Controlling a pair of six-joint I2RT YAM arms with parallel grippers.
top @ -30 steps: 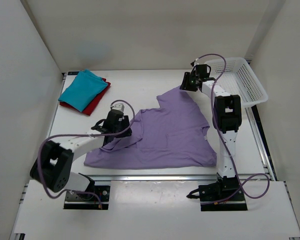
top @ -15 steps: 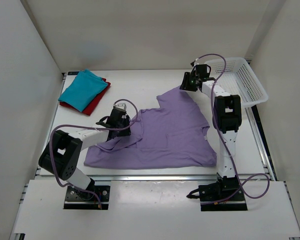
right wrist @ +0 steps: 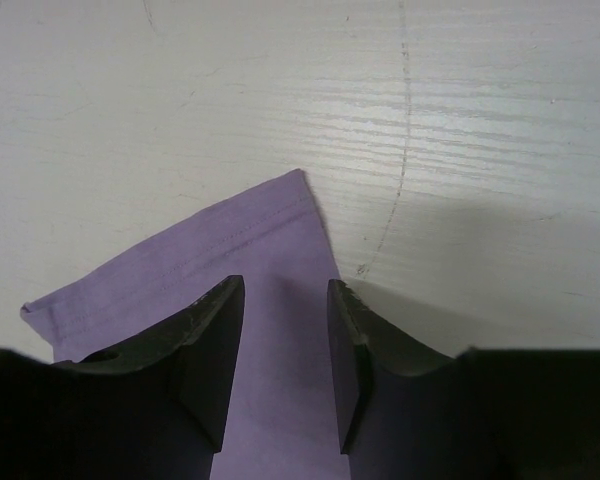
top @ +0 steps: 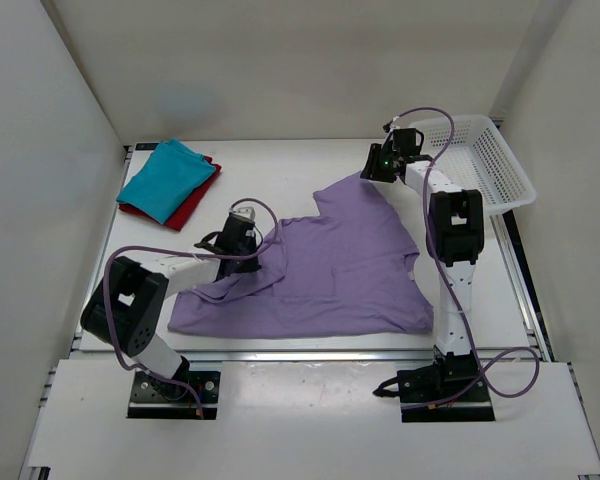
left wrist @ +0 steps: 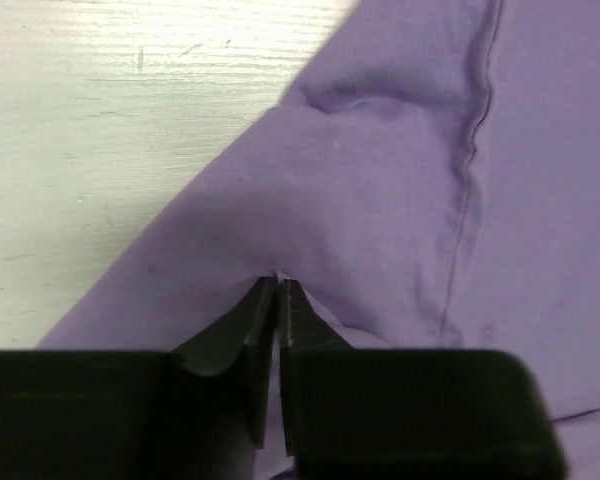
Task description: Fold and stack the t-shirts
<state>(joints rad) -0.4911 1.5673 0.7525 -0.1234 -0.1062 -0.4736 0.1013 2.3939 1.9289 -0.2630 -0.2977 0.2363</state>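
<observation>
The lavender t-shirt [top: 330, 270] lies spread out flat in the middle of the table. My left gripper [top: 251, 258] is down at its left side. In the left wrist view this gripper [left wrist: 278, 285] is shut on a pinched ridge of the lavender fabric [left wrist: 380, 180]. My right gripper [top: 369, 172] is at the shirt's far corner. In the right wrist view it [right wrist: 283, 287] stands open, fingers straddling the hemmed corner [right wrist: 230, 260] without closing on it. The teal t-shirt [top: 163, 177] lies folded on the dark red t-shirt [top: 192, 205] at the back left.
A white mesh basket [top: 482, 160] sits at the back right, just beyond the right arm. White walls close in the table on three sides. Purple cables loop from both arms.
My left gripper has slid a little farther onto the lavender shirt's left side and its jaws have closed on the fabric. The right gripper has stayed open at the far corner.
</observation>
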